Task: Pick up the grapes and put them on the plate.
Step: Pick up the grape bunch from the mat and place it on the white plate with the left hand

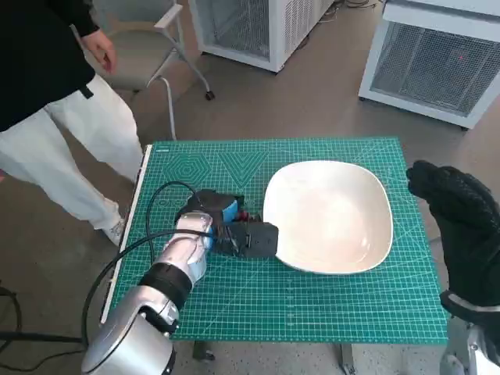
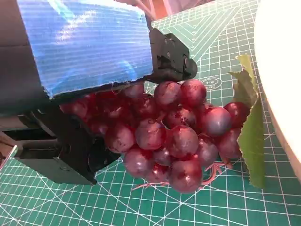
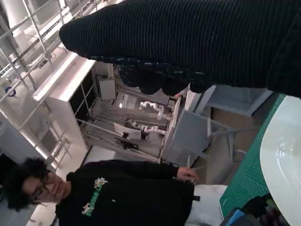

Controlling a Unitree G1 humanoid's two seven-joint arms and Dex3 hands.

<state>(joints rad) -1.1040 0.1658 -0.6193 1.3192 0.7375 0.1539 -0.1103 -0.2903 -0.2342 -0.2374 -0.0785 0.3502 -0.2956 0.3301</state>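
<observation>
A bunch of dark red grapes (image 2: 174, 134) with a green leaf (image 2: 251, 136) lies on the green cutting mat (image 1: 312, 305), just beside the rim of the white plate (image 1: 328, 215). My left hand (image 1: 234, 230) is down over the bunch; its black fingers (image 2: 171, 59) press against the grapes from both sides and grip them. In the head view the hand hides nearly all of the bunch. My right hand (image 1: 461, 226), in its black glove, hovers at the table's right edge beside the plate, fingers together, holding nothing.
A person in white trousers (image 1: 70, 148) stands at the table's far left corner, near a chair (image 1: 148, 47). White cabinets (image 1: 437, 55) stand behind the table. A black cable (image 1: 152, 207) loops over the mat by my left forearm.
</observation>
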